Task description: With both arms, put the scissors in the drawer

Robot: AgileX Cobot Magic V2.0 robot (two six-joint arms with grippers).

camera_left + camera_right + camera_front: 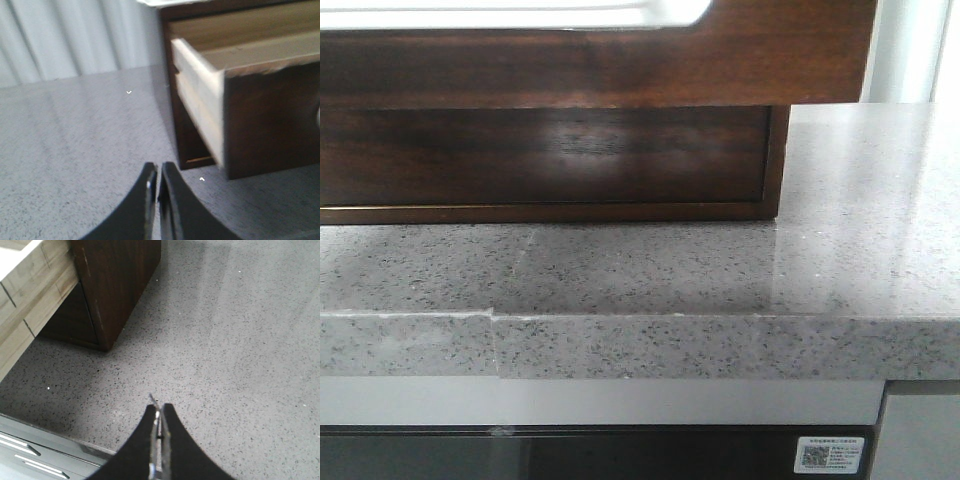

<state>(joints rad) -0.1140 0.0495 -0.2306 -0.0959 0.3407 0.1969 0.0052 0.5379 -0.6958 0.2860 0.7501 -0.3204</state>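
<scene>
Already the glossy dark brown wood-grain drawer (260,120) stands pulled open on the speckled grey stone counter (840,250), the left gripper (158,186) clenched empty, the right gripper (159,415) pinching thin metal scissors (157,422), which might slip or strike the drawer's front.

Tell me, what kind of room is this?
Probably a kitchen: a speckled grey stone countertop, a dark brown wood-grain drawer pulled open from its small cabinet, and what looks like a dark glass-fronted appliance under the counter.
</scene>
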